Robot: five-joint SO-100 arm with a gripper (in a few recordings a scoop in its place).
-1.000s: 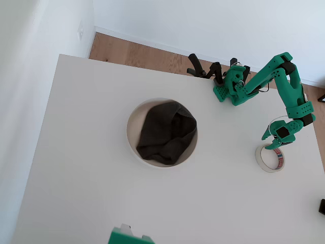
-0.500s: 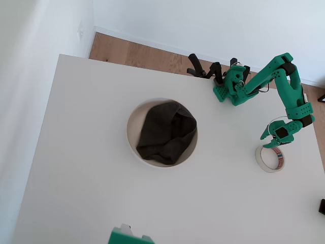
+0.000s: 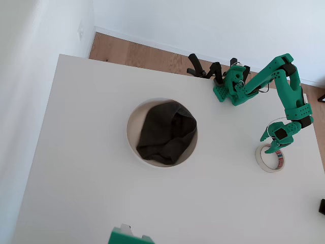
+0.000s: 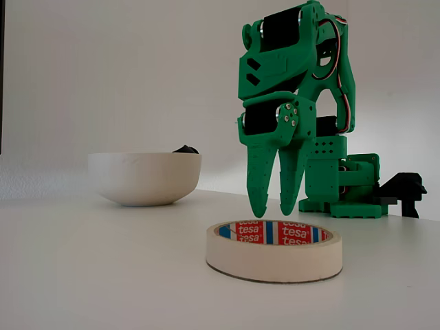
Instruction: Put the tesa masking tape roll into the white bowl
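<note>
A plain room, perhaps a home — white table [image 3: 86, 168], white walls [image 3: 213, 20], wooden floor [image 3: 137, 51] with skirting.

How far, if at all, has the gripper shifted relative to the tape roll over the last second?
Yes, slightly: in the overhead view the gripper has crept left and down toward the tesa masking tape roll, which lies unmoved.

My green matt plastic gripper [image 4: 273, 208]; cream matt paper tape roll [image 4: 273, 251] with glossy printed core; smooth white bowl [image 4: 145, 177], dark grey cloth [image 3: 166, 133]; smooth matt white desk [image 3: 86, 168].
</note>
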